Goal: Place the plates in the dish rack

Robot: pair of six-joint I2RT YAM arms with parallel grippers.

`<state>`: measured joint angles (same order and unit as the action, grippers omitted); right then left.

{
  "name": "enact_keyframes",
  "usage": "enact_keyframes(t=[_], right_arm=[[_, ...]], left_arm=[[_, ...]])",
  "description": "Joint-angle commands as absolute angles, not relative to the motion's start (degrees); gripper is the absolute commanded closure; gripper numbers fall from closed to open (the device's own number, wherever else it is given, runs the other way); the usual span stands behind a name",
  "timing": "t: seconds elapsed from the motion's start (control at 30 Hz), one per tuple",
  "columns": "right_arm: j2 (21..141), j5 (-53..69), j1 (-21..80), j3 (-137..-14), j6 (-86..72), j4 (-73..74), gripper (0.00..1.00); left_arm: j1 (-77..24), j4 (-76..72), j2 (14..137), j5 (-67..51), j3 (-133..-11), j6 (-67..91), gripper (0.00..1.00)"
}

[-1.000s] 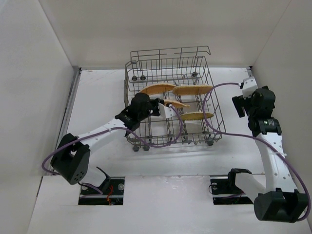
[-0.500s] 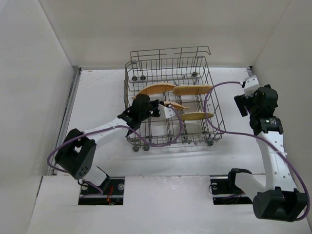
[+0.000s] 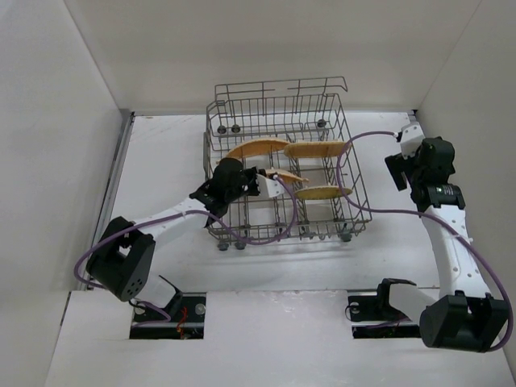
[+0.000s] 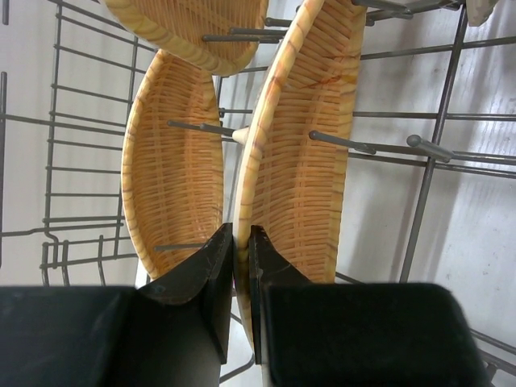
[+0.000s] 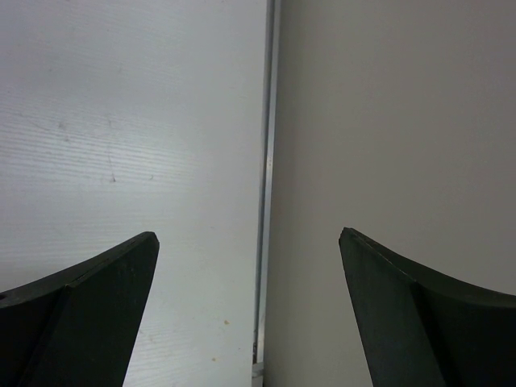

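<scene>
The dish rack [image 3: 355,181] stands mid-table with three plates on edge among its tines: one at the back left [image 3: 256,147], one at the back right [image 3: 318,148] and one at the front right [image 3: 322,192]. My left gripper [image 3: 271,182] reaches into the rack from the left. It is shut on the rim of a fourth plate [image 3: 290,173]. In the left wrist view my left gripper [image 4: 242,246] pinches the woven plate [image 4: 302,161] edge-on beside a neighbouring plate [image 4: 173,177]. My right gripper [image 3: 395,171] is open and empty right of the rack, also in its wrist view [image 5: 248,242].
White walls enclose the table on the left, back and right. The right wrist view shows the seam [image 5: 264,201] where the table meets the right wall. The rack's tines [image 4: 339,142] cross in front of the held plate. Purple cables [image 3: 266,239] trail over the rack's front.
My left gripper has moved slightly down with the plate still held. My right gripper has shifted a little towards the back.
</scene>
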<state>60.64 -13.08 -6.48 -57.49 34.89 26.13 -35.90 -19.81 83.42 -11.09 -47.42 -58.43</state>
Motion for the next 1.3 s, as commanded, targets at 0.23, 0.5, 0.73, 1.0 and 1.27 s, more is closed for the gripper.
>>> enact_keyframes(t=[0.23, 0.5, 0.73, 1.0, 1.27], right_arm=[[61.8, -12.7, -5.4, -61.6, 34.0, 23.0, 0.00], [61.6, -12.4, -4.9, -60.8, 33.9, 22.0, 0.00], [62.1, -12.0, -3.7, -59.9, 33.8, 19.4, 0.00], [63.0, -11.2, -1.6, -59.2, 32.2, 15.0, 0.00], [64.2, -7.8, -1.6, -60.6, 26.8, 11.1, 0.00]], left_arm=[[-36.1, -19.5, 78.0, -7.6, -45.3, -54.4, 0.65], [-37.6, -18.5, 75.1, -5.3, -47.4, -51.6, 0.26], [-41.3, -15.4, 72.2, -0.4, -53.3, -50.9, 0.27], [-44.8, -9.7, 73.2, 8.8, -71.5, -48.3, 0.27], [-39.3, 2.2, 82.2, 22.2, -95.5, -40.7, 0.02]])
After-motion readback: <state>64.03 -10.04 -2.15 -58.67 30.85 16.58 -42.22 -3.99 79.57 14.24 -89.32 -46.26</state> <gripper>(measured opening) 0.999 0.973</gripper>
